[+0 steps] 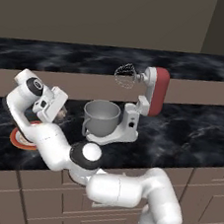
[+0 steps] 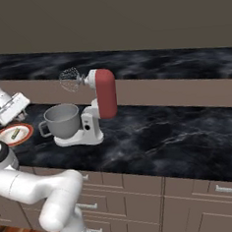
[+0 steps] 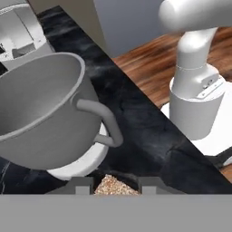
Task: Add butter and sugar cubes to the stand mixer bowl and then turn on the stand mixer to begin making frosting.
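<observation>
A tan sugar cube (image 3: pixel 113 186) sits between my gripper's (image 3: pixel 114 186) two fingertips, which are shut on it. The gripper (image 1: pixel 60 111) hangs above the counter just left of the grey stand mixer bowl (image 1: pixel 101 115), on the side of its loop handle (image 3: pixel 103 118). The bowl (image 3: pixel 36 113) is open and looks empty, and it rests on the white base of the stand mixer (image 1: pixel 132 121). The dark red head (image 1: pixel 159 90) is tilted up, with the whisk (image 1: pixel 124 76) in the air. The pale butter stick (image 2: pixel 14 135) lies on the orange-rimmed plate (image 2: pixel 25 129).
The plate (image 1: pixel 16 141) lies at the counter's front left, partly behind my arm. A low tan ledge (image 1: pixel 201 92) runs behind the mixer. Dark marble counter (image 2: pixel 164 134) stretches to the right of the mixer.
</observation>
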